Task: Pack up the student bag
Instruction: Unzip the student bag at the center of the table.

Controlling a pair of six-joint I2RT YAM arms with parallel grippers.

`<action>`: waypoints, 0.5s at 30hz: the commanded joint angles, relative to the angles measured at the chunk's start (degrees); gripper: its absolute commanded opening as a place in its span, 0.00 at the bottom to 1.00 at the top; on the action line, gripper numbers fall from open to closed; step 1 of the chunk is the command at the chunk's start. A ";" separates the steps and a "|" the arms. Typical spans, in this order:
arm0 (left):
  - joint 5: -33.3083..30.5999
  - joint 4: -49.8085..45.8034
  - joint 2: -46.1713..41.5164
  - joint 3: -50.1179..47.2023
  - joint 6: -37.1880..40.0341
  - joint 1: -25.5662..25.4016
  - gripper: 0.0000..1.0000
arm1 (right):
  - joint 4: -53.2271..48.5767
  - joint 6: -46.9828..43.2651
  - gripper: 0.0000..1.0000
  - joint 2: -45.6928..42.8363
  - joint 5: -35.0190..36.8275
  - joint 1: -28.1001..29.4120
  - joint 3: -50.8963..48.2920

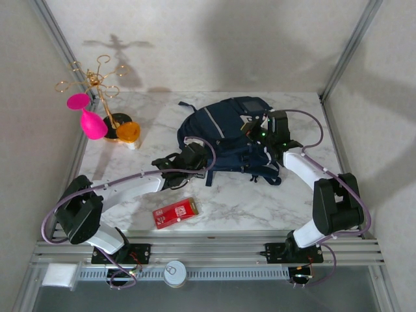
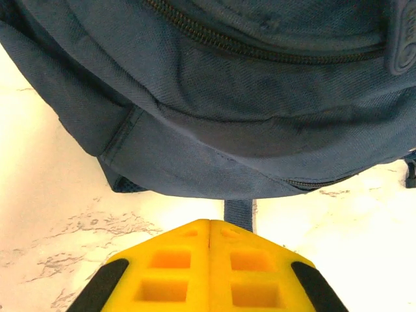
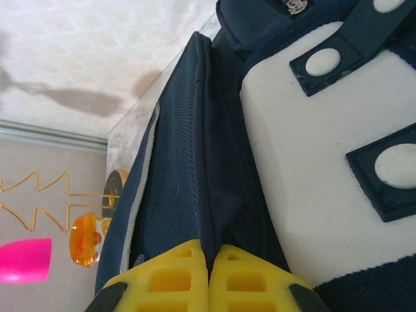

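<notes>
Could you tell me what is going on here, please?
Both arms are at the student bag, which lies on the marble table. The right gripper is shut on a fold of its navy fabric. The left gripper is shut beside a small webbing tab at its edge. A red packet lies outside the bag.

Backpack (image 1: 224,133) mid-worktop (image 1: 260,201), toward the back edge; wire stand (image 1: 97,84) in the back left corner, small jar (image 1: 129,134) touching its base on the right; packet (image 1: 175,212) near the front edge, before the backpack
</notes>
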 commanded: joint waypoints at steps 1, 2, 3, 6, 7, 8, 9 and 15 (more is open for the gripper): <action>2.58 6.43 -0.88 1.51 0.23 0.34 0.13 | 4.71 -3.58 0.00 -3.19 -3.45 0.03 1.01; 3.48 7.02 -0.59 2.17 0.08 0.34 0.18 | 4.43 -3.65 0.00 -3.14 -3.52 0.10 1.01; 3.91 6.90 0.18 3.65 -0.38 0.34 0.23 | 4.47 -3.57 0.00 -3.09 -3.65 0.10 0.94; 4.87 8.03 2.29 6.69 -4.35 -0.22 0.27 | 5.09 -2.87 0.00 -2.45 -4.08 0.10 0.66; 5.35 9.76 2.78 6.71 -5.87 -0.49 0.32 | 5.64 -2.56 0.00 -2.25 -4.29 0.06 0.44; 5.37 10.63 3.09 6.71 -7.30 -0.43 0.34 | 6.06 -2.24 0.00 -2.05 -4.39 0.03 0.27; 5.24 11.22 3.97 7.02 -8.56 -0.38 0.35 | 6.52 -1.85 0.00 -1.99 -4.59 0.04 0.13; 2.60 7.29 9.63 11.96 -9.53 -0.37 0.42 | 6.71 -1.55 0.00 -1.99 -4.75 0.04 0.17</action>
